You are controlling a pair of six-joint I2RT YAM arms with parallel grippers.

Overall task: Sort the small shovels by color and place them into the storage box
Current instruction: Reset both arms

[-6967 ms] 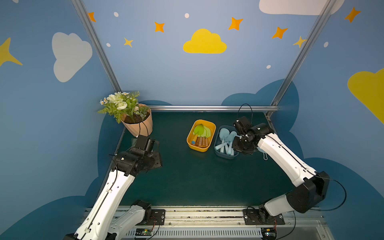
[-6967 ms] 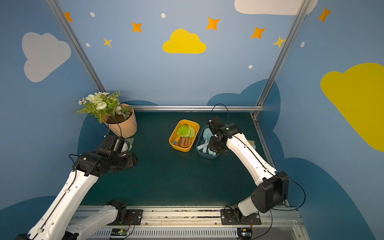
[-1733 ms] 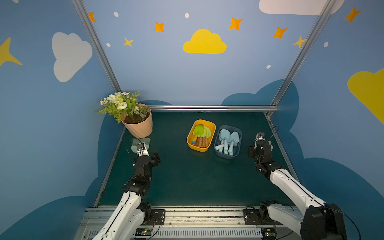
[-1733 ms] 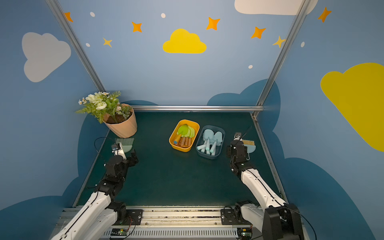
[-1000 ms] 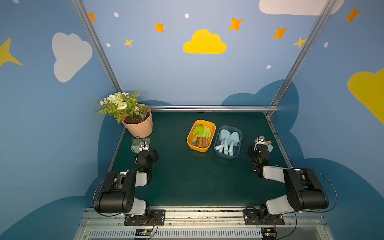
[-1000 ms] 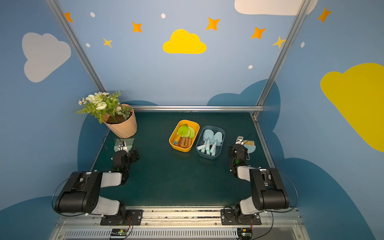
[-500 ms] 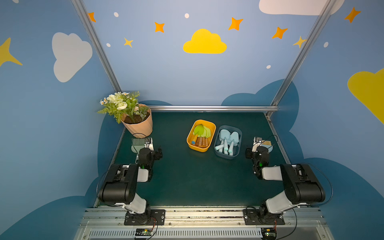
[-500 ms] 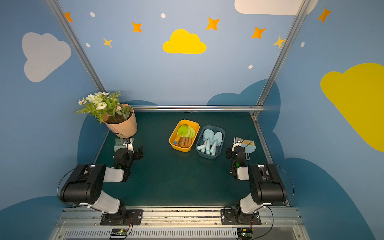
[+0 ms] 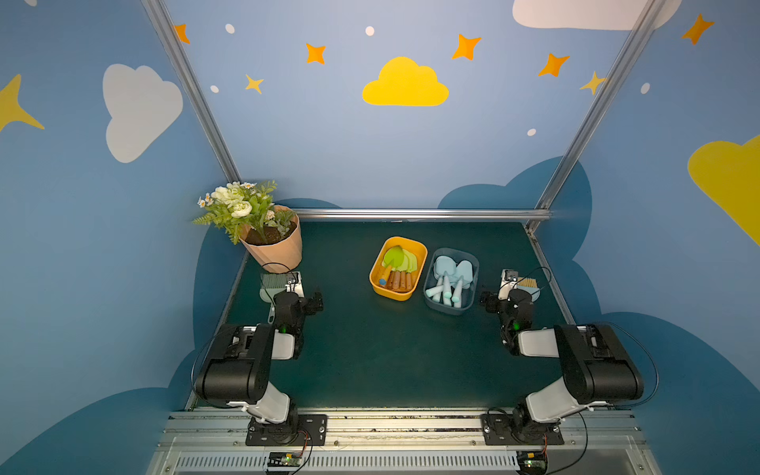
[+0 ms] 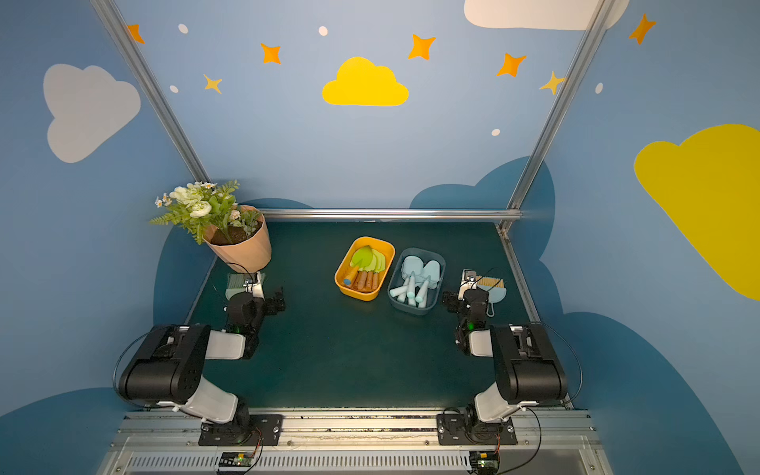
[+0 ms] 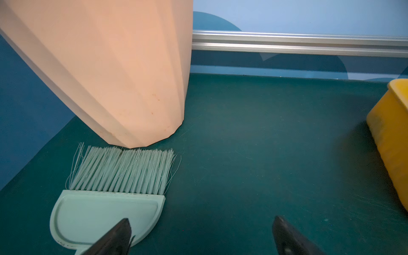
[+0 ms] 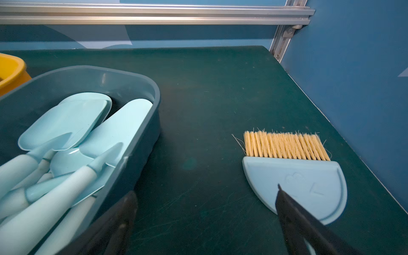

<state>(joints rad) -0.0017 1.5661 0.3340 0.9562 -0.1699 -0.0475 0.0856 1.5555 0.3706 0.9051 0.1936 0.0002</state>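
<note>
Surface: flat dark-green tabletop mat [image 9: 390, 353], fine scratches visible in both wrist views. Room: booth w/ blue walls [image 9: 329, 144] painted w/ white + yellow clouds and orange stars. A silver aluminium rail [image 9: 411, 214] runs along the back edge, w/ slanted posts at both back corners.

Back-left corner: ribbed peach flower pot [image 9: 277, 253] w/ white flowers + greenery. Just in front of it lies a grey-green bristled brush [image 11: 106, 209], bristle tips at the pot base.

Task items, mid-back of the mat: lime-green shovels w/ brown handles [image 9: 394, 258] lie in the yellow plastic box [image 9: 390, 294]. Light-blue plastic shovels [image 9: 462, 269] lie piled in the grey-blue plastic box [image 9: 446, 308] just beside it.

To the right of the grey-blue box, a light-blue brush w/ tan bristles [image 12: 298, 183] lies flat on the mat.

L gripper [image 11: 201, 223]: jaws wide apart, nothing between them, low by the grey-green brush. R gripper [image 12: 205, 192]: jaws spread wide, holding nothing, between the grey-blue box and the light-blue brush.

Vs 7 s ago: R arm was stretched out over the grey-blue box and L arm was extended by the pot. Now both are folded back toward the near edge. Box contents look the same as 1.7 s ago.
</note>
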